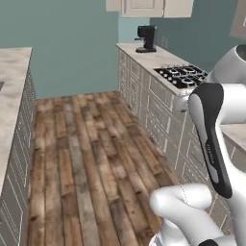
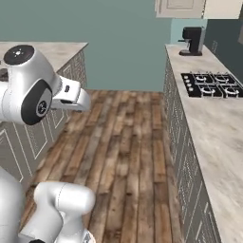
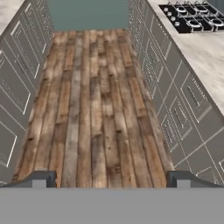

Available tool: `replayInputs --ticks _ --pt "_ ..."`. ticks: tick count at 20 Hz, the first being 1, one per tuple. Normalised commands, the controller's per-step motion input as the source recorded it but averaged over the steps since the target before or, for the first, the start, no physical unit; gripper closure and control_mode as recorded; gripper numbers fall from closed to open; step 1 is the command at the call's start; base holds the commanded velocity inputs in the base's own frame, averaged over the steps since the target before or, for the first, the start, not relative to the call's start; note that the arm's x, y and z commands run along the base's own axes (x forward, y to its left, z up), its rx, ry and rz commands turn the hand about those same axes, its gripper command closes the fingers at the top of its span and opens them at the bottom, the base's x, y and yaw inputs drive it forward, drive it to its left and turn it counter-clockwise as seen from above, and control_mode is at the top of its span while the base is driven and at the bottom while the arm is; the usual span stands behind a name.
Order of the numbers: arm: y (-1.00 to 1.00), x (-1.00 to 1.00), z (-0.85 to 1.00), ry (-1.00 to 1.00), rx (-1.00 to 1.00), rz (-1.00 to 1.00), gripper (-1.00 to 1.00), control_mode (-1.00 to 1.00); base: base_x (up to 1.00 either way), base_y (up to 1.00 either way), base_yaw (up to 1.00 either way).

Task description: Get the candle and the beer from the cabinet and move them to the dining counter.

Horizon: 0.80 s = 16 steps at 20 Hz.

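Open gripper (image 3: 112, 179) faces floor (image 3: 96, 109), wall cabinet (image 1: 144, 7) far off.

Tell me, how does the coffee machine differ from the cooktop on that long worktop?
The coffee machine stands upright, tall and boxy; the cooktop lies flat, set into the stone top. The coffee machine sits at the far end of the worktop, under the wall cabinet; the cooktop is nearer the robot. The cooktop has several burners with grates; the coffee machine has an open gap between its head and base. Both are black.
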Motion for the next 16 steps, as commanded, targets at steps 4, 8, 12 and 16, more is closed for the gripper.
replayInputs --ticks 4,8,12,16 --pt "0.0 0.0 0.0 0.0 0.0 0.0 -1.0 1.0 1.0 0.52 -0.06" --pt "0.0 0.0 0.0 0.0 0.0 0.0 -1.0 1.0 1.0 0.53 0.0" --pt "0.0 0.0 0.0 0.0 0.0 0.0 -1.0 1.0 0.97 0.13 0.03" --pt "0.0 0.0 0.0 0.0 0.0 0.0 -1.0 1.0 0.91 -0.04 0.1"
